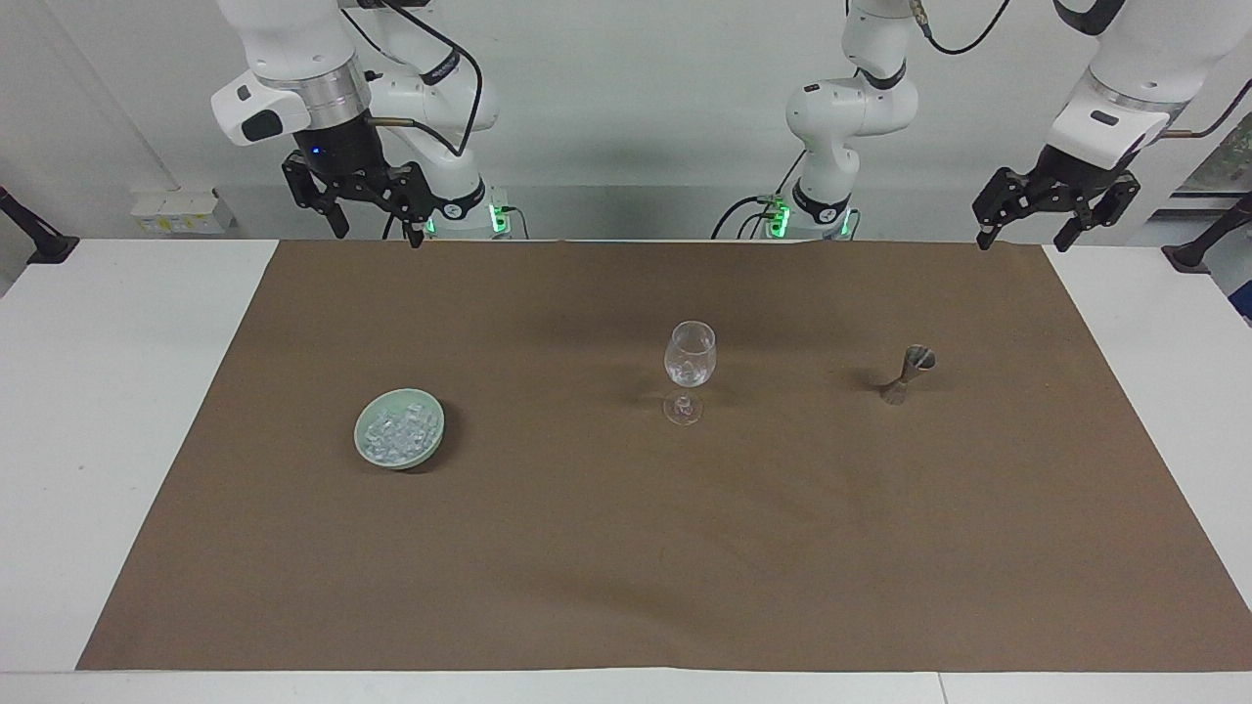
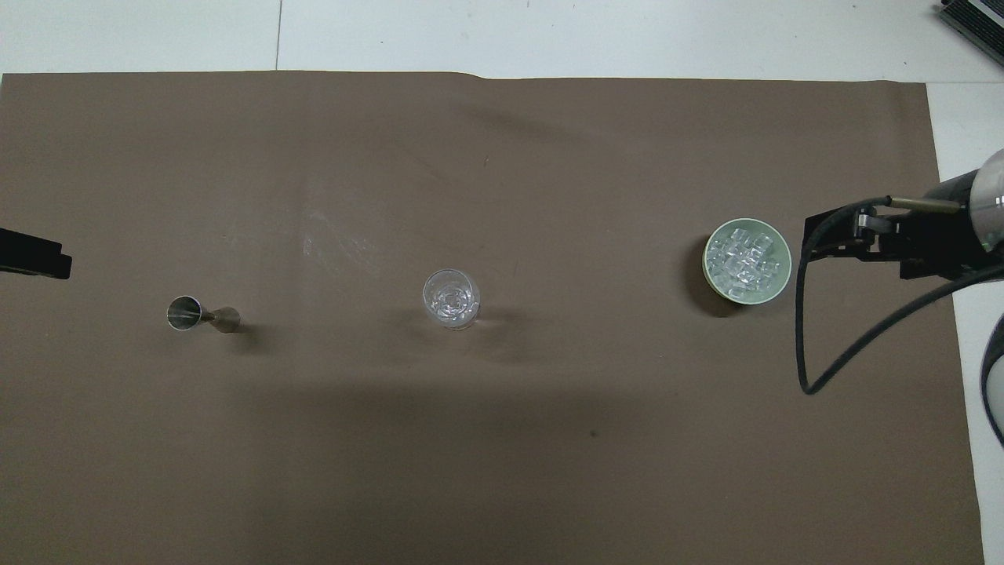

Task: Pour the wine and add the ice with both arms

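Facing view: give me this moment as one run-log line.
right gripper: open, raised by its base | left gripper: open, waiting at mat edge | ice: in bowl | wine glass: upright, mid-mat | jigger: upright, unheld

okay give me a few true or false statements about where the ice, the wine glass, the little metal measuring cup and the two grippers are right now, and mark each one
1. The ice lies in a green bowl. True.
2. The wine glass lies on its side. False: it stands upright, between the bowl and the metal measuring cup.
3. The right gripper holds an ice cube. False: it is open, up in the air at the brown mat's robot-side edge.
4. The left gripper is open and holds nothing. True.
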`<control>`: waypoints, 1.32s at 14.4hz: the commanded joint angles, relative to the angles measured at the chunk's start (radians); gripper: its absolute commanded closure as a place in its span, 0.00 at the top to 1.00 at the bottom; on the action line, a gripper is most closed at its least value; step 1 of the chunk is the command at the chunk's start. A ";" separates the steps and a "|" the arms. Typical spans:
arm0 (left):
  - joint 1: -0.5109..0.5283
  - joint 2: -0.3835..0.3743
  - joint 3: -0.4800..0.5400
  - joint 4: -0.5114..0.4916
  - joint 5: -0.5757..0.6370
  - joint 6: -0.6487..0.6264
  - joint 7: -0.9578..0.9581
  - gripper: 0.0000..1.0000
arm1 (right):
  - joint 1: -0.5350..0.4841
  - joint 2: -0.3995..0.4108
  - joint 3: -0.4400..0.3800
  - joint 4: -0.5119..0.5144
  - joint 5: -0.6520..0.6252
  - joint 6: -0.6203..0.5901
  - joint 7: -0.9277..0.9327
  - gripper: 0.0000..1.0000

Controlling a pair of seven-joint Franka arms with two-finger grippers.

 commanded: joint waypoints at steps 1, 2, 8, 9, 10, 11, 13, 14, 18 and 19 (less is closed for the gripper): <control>-0.006 -0.012 0.009 -0.015 0.013 0.011 0.015 1.00 | -0.007 -0.029 -0.037 0.017 0.018 -0.063 -0.036 1.00; -0.006 -0.011 0.009 -0.015 0.013 0.011 0.015 1.00 | -0.004 -0.029 -0.041 0.017 0.012 -0.080 -0.037 1.00; -0.007 -0.011 0.009 -0.015 0.013 0.011 0.015 1.00 | 0.063 -0.032 -0.112 0.037 0.004 -0.120 -0.117 1.00; -0.007 -0.009 0.009 -0.016 0.014 0.013 0.015 1.00 | 0.063 -0.032 -0.110 0.034 0.007 -0.116 -0.115 1.00; -0.007 -0.009 0.009 -0.015 0.014 0.013 0.015 1.00 | 0.063 -0.032 -0.110 0.032 0.007 -0.117 -0.115 1.00; -0.007 -0.011 0.009 -0.015 0.013 0.013 0.015 1.00 | 0.063 -0.032 -0.112 0.031 0.007 -0.119 -0.115 1.00; -0.006 -0.011 0.009 -0.016 0.013 0.013 0.015 1.00 | 0.068 -0.036 -0.112 0.028 0.003 -0.119 -0.118 1.00; -0.006 -0.011 0.009 -0.015 0.013 0.013 0.015 1.00 | 0.069 -0.038 -0.112 0.023 0.003 -0.117 -0.117 1.00; -0.004 -0.011 0.009 -0.015 0.013 0.014 0.015 1.00 | 0.071 -0.039 -0.110 0.020 0.003 -0.113 -0.118 1.00; -0.004 -0.011 0.009 -0.015 0.013 0.014 0.015 1.00 | 0.071 -0.039 -0.112 0.019 0.003 -0.113 -0.117 1.00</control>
